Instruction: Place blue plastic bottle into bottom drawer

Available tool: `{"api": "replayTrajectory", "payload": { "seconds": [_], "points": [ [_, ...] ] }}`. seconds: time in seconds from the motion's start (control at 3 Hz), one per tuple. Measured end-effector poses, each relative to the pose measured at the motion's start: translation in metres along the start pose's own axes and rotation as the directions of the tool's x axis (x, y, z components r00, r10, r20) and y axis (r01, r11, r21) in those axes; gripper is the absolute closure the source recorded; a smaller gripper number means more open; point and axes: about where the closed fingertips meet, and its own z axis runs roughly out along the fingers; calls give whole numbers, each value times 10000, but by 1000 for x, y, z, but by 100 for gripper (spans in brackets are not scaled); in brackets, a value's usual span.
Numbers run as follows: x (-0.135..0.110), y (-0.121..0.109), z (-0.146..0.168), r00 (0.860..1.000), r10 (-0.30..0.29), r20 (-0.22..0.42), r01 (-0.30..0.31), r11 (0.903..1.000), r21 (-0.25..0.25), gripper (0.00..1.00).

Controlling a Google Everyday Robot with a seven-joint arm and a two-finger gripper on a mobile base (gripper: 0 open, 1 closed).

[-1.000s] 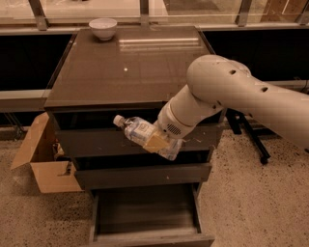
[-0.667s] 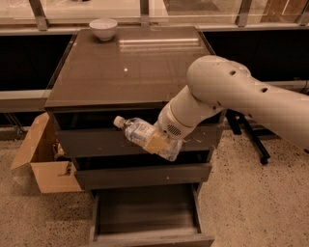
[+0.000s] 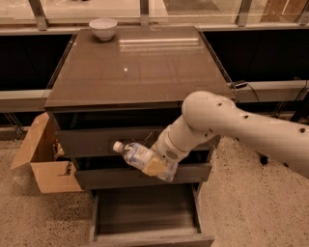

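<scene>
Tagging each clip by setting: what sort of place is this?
Likely an office or lab: a drawer cabinet, glass partition behind, cardboard box beside. The hand holds the bottle above the open bottom drawer.

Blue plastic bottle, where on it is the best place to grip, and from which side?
Grip the small clear bluish plastic bottle across its round body near the base end, coming from the view's right. It lies almost level, white cap pointing left, leaving that body exposed. The gripper holds it that way now, before the middle drawer, above the open bottom drawer.
</scene>
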Motion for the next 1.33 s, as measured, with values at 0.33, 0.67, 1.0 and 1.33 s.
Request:
{"api": "replayTrajectory", "payload": {
  "seconds": [0.33,0.67,1.0,1.33],
  "points": [
    [29,10,45,10000,-82,17,83,9982,-597,100],
    [57,18,88,9998,149,-109,-160,9941,-1071,100],
    [91,27,133,9976,641,-253,-677,9813,-1803,100],
    [91,27,133,9976,642,-251,-677,9813,-1803,100]
  ]
}}
